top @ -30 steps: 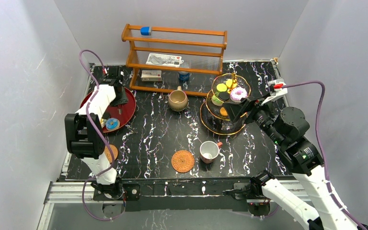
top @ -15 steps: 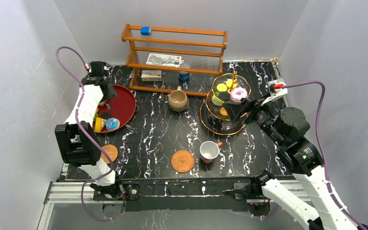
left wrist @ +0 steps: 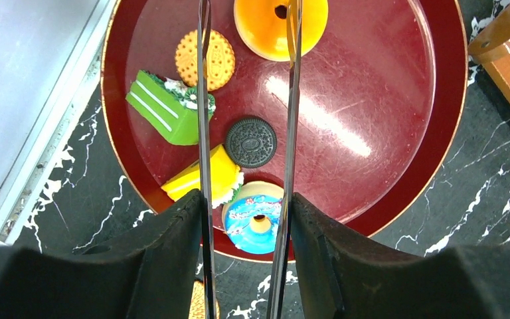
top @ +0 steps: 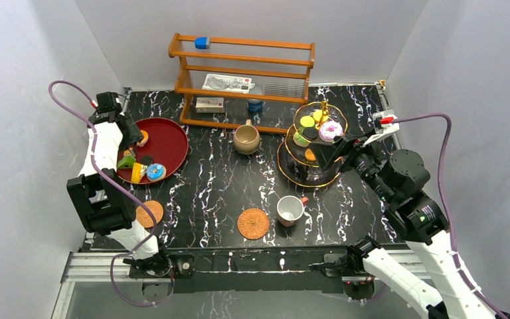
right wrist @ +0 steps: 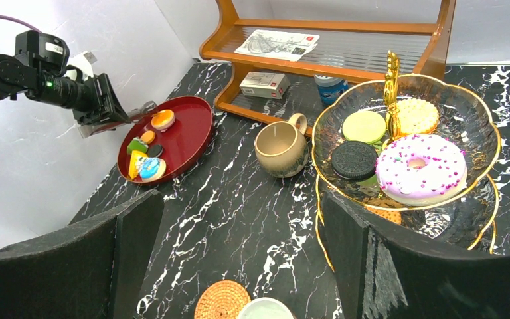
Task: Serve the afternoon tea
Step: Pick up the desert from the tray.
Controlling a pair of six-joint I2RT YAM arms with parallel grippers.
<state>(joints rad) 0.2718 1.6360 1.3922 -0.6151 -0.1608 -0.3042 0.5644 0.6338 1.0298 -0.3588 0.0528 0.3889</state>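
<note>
Hovering over the red tray at the far left of the black marbled surface, the left tool has its two thin metal fingers apart with nothing gripped between them. Six toy pastries lie in the tray:
- an orange ring at the far side;
- a round biscuit beside it;
- a green cake slice;
- a dark sandwich cookie;
- a yellow wedge;
- a blue iced doughnut at the near rim.

The right tool is held just beside the gold-rimmed tiered stand, on its near right side. Its broad black fingers are spread wide and it is empty.

The stand's top tier carries a pink sprinkled doughnut, a second dark cookie, a green macaron and a pale biscuit. More pieces sit on the lower tier, too hidden to name.

The tan mug stands upright on the bare surface, left of the stand and in front of the wooden rack. The white red-handled cup stands upright at centre front, just right of one woven coaster and not on it. The other coaster lies near the left arm with nothing on it.
</note>
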